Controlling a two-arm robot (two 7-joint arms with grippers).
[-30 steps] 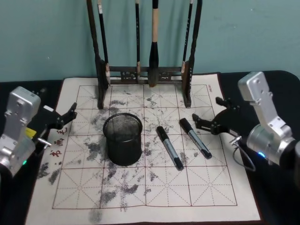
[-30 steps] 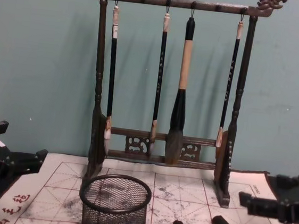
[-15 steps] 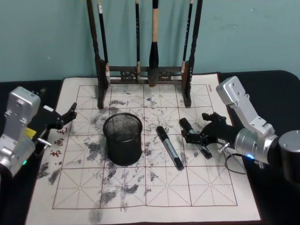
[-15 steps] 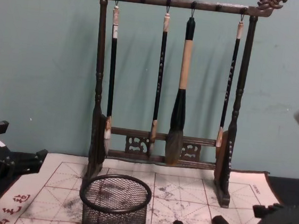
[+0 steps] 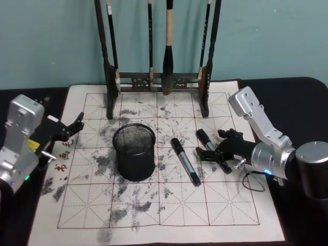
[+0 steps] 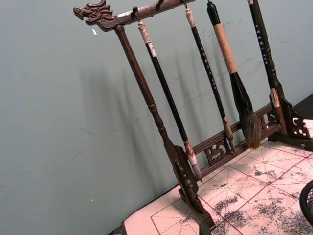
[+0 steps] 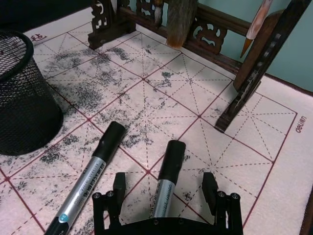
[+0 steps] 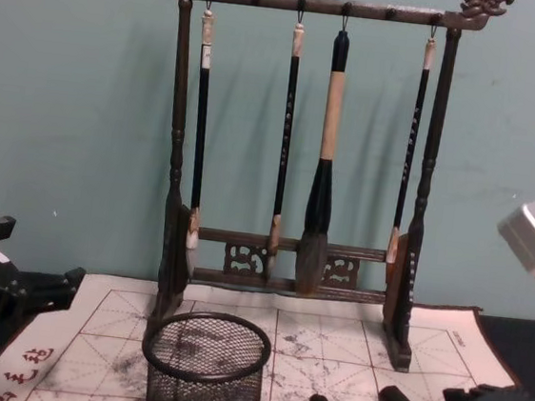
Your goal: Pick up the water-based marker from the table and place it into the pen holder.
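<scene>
Right claw (image 7: 164,179) wide open astride the right-hand marker (image 7: 169,160); left claw (image 5: 76,129) open beside the mat (image 5: 154,207).

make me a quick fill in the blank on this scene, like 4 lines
1. The right gripper, fingers open, straddles one of ___ markers lying on the mat.
2. The pen holder stands upright and is ___.
3. The brush rack holds ___ hanging brushes.
4. The left gripper sits at the mat's ___ edge.

Answers: two; empty; four; left
</scene>
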